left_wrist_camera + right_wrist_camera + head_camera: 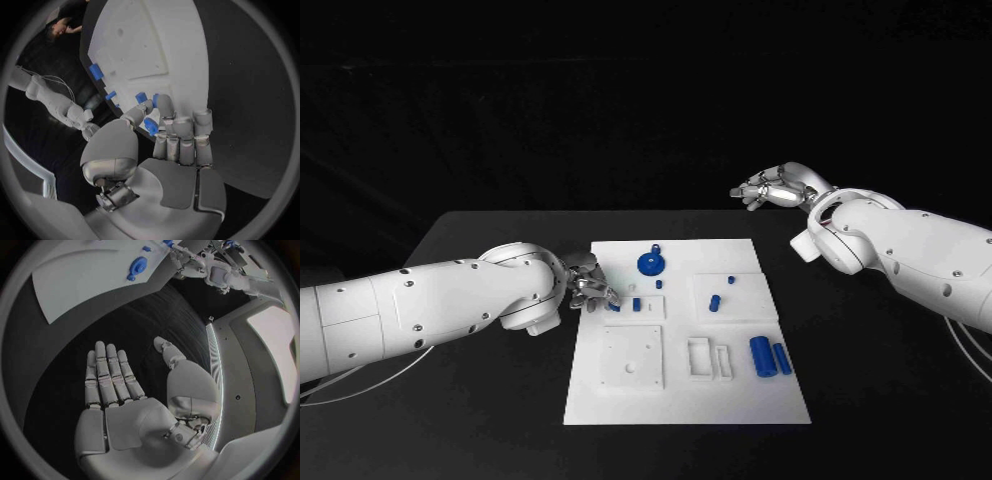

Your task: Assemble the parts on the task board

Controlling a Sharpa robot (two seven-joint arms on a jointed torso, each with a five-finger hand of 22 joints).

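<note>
The white task board [733,400] lies in the middle of the black table. My left hand [589,285] is at the board's left edge with its fingers curled in. In the left wrist view the left hand [169,145] pinches a small blue part [150,126] between thumb and fingers, just above the board [156,45]. A round blue part with a knob [651,263], a short blue peg [714,302] and two blue cylinders [763,355] rest on the board. My right hand [776,188] is raised beyond the table's far right corner; the right hand [115,385] is flat, fingers straight, holding nothing.
A white square block [630,357] and a white slotted block [707,358] sit on the near half of the board. Small blue pieces [636,303] lie close to the left fingertips. Bare black table [877,400] surrounds the board.
</note>
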